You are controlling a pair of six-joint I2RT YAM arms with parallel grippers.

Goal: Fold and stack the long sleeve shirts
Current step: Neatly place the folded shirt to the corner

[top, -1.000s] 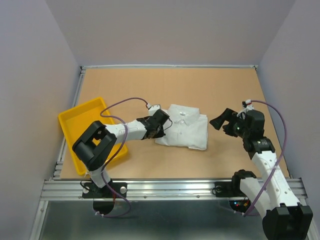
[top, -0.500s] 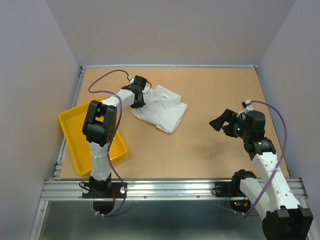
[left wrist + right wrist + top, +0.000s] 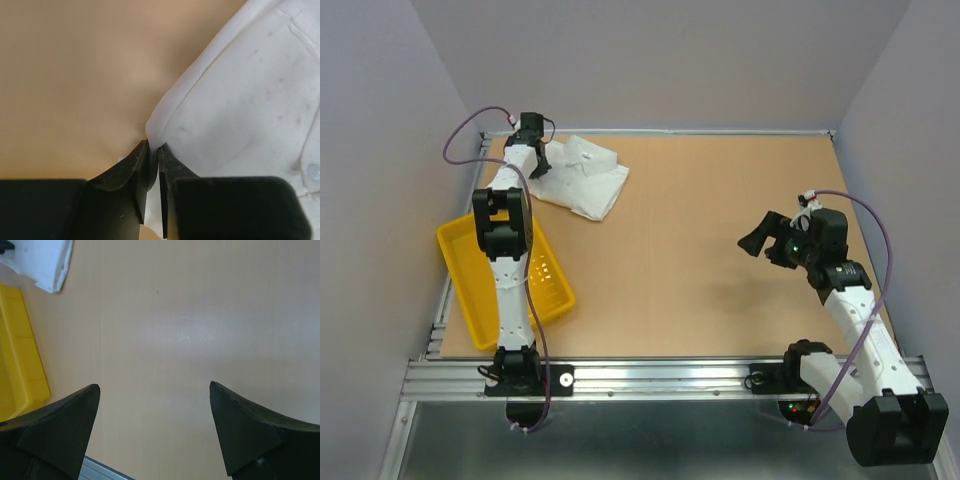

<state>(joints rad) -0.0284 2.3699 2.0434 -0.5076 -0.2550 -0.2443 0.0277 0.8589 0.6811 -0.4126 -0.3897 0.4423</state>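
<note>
A folded white long sleeve shirt [image 3: 582,177] lies at the table's far left corner. My left gripper [image 3: 538,165] is stretched out to it and is shut on the shirt's left edge; in the left wrist view the jaws [image 3: 153,150] pinch a fold of the white fabric [image 3: 240,95]. My right gripper [image 3: 755,243] hangs open and empty above the bare table at the right; its wrist view shows both fingertips wide apart [image 3: 154,390] and a corner of the shirt [image 3: 45,262] at top left.
A yellow plastic tray [image 3: 470,275] sits at the left edge, under the left arm, and also shows in the right wrist view [image 3: 17,355]. Grey walls surround the brown table [image 3: 720,200]. The metal rail [image 3: 660,375] runs along the near edge.
My left gripper has dragged the folded shirt from the table's middle to the far left corner, still holding it. The right arm has hardly moved.
</note>
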